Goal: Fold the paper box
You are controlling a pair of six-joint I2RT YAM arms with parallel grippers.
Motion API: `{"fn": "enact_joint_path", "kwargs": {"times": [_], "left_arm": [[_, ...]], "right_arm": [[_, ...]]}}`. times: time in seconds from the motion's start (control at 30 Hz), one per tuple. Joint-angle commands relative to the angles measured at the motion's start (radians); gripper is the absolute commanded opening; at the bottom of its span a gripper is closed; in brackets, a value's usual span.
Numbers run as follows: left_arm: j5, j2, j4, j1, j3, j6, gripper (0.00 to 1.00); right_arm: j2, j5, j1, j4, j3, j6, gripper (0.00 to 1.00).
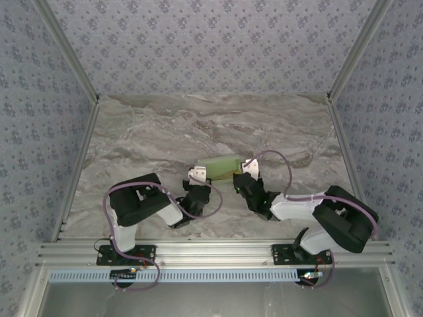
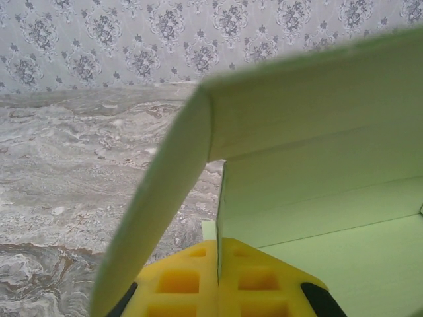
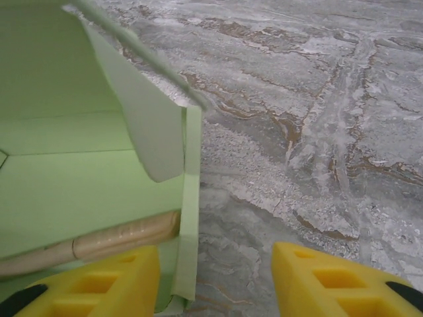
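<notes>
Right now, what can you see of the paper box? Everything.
The paper box is pale green thin card, creased into panels, partly folded and open, with a rounded flap loose at one end. It is near the middle of the table. The left gripper is shut on one wall; the right gripper stands open at the other end, an edge strip between its pads. A tan stick lies inside.

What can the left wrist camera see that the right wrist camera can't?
Left wrist: the flowery wall, and the left tool pinched shut on a thin flap of the box. Right wrist: a tan stick lying in the box, and the right tool open, its yellow pads apart. Both: the green box, the marble table and yellow pads.
</notes>
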Motion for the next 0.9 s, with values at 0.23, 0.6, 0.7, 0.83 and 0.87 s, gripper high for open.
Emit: {"fn": "enact_joint_path", "kwargs": {"times": [0.23, 0.6, 0.7, 0.83, 0.87], "left_arm": [[0.011, 0.031, -0.151, -0.002, -0.016, 0.03, 0.04], [0.011, 0.031, -0.154, -0.007, -0.01, 0.039, 0.04], [0.011, 0.031, -0.158, -0.01, -0.009, 0.041, 0.04], [0.011, 0.03, -0.159, -0.01, -0.008, 0.041, 0.04], [0.011, 0.031, -0.159, -0.01, -0.009, 0.041, 0.04]], "right_arm": [[-0.249, -0.089, -0.035, -0.206, 0.004, -0.037, 0.56], [-0.449, -0.443, -0.274, -0.418, 0.148, -0.105, 0.59], [-0.406, -0.497, -0.31, -0.437, 0.225, -0.113, 0.61], [-0.299, -0.559, -0.336, -0.494, 0.351, -0.113, 0.63], [-0.263, -0.566, -0.337, -0.513, 0.385, -0.113, 0.63]]}}
